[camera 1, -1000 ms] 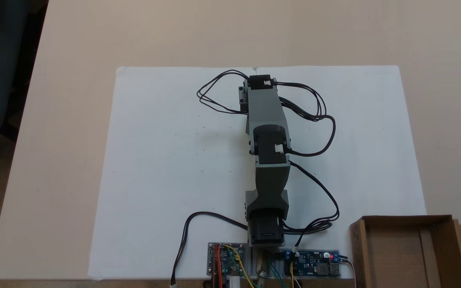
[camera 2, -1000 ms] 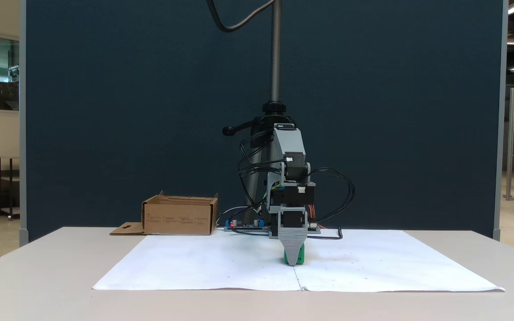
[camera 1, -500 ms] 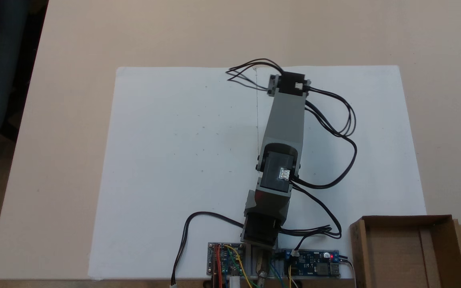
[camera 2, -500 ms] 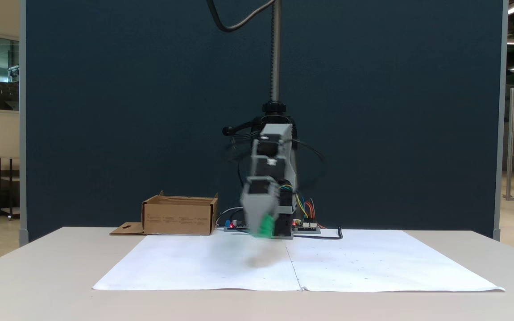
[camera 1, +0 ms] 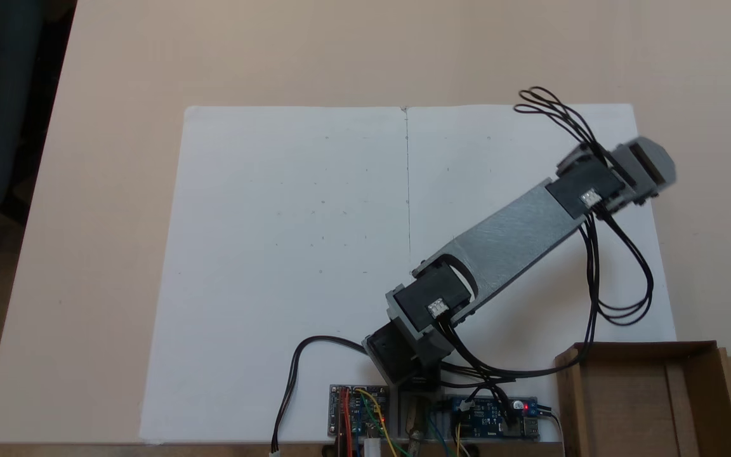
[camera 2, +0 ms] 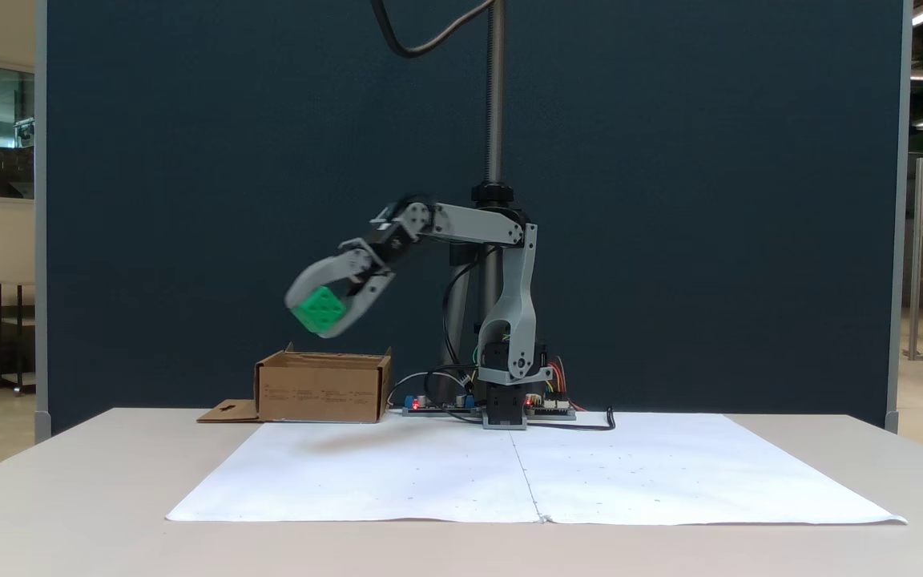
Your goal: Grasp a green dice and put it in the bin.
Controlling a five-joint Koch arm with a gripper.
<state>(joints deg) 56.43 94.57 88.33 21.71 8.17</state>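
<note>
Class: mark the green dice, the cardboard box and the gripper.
Small bright green dice (camera 2: 318, 309): fixed view, its front face.
Brown cardboard box (camera 2: 319, 393): fixed view, its front wall.
Grey gripper (camera 2: 313, 318): fixed view, between its fingertips.

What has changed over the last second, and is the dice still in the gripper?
The arm lifted off the paper and swung toward the bin: rightward in a fixed view from above, leftward in a fixed view from the front. The green dice, a second ago low on the sheet, now rides high in the gripper, still clamped, above the bin from the front. Bin, paper and boards unmoved.
</note>
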